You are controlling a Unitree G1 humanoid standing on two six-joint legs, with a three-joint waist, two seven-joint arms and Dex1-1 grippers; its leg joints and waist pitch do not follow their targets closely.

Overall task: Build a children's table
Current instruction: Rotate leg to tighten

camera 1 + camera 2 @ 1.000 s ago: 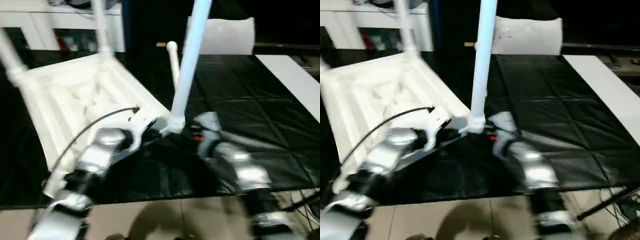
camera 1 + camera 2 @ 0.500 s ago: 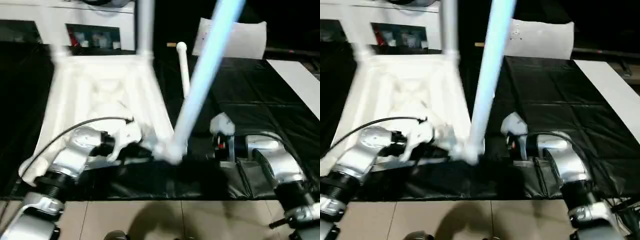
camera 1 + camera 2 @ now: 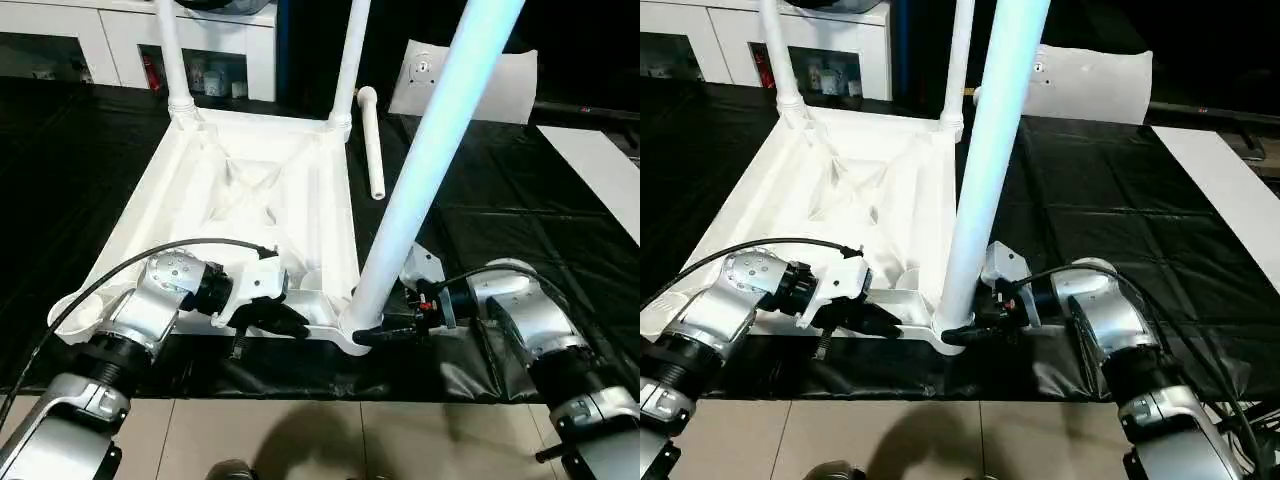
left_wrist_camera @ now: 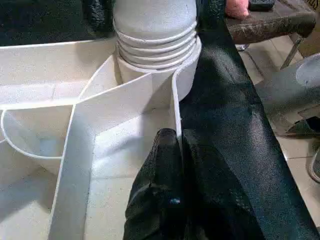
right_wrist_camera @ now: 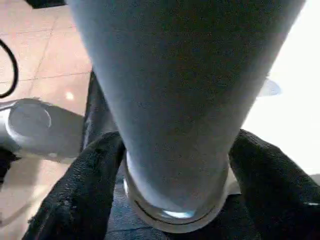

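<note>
The white tabletop (image 3: pixel 250 190) lies upside down on the black mat, ribbed side up. Two legs (image 3: pixel 170 50) (image 3: pixel 350 60) stand in its far corner sockets. A third leg (image 3: pixel 430 170) rises from the near right socket, its threaded base (image 4: pixel 155 30) seated there. One loose leg (image 3: pixel 372 140) lies on the mat beyond the tabletop. My left gripper (image 3: pixel 295 322) is shut on the tabletop's thin near rim (image 4: pixel 176 110). My right gripper (image 3: pixel 375 335) wraps the third leg's base, with a finger (image 5: pixel 85 185) pressed against each side.
A white cabinet (image 3: pixel 110 30) with dark compartments stands at the back left. A white pillow-like slab (image 3: pixel 470 70) leans at the back right. A white board (image 3: pixel 600 165) lies on the mat (image 3: pixel 500 220) at the right. Tiled floor (image 3: pixel 300 440) begins at the mat's near edge.
The view has shifted. My right gripper came in from the right and its fingers closed around the near leg's base. The left gripper kept its hold on the rim.
</note>
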